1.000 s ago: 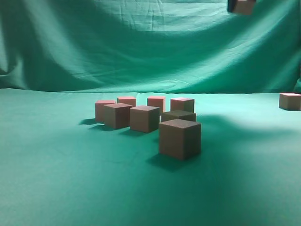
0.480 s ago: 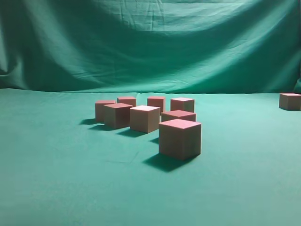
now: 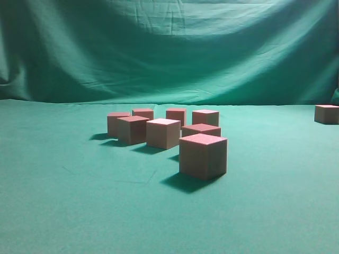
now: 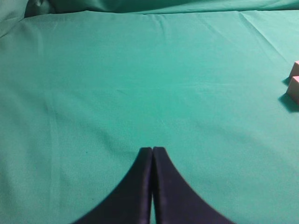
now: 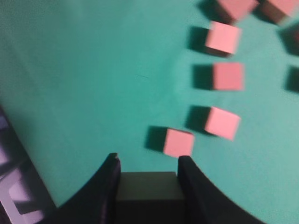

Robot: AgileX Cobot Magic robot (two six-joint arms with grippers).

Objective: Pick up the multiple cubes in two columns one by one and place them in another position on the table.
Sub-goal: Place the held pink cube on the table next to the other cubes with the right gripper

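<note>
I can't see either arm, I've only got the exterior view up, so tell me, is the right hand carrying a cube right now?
Observer: Yes. The right wrist view shows the right hand shut on a cube.
Operator: Where is it over the table?
Observer: Above the table, with a column of cubes lying just ahead of it. That picture is blurred.
Operator: And the left hand?
Observer: The left hand is shut and empty, over bare green cloth.
</note>
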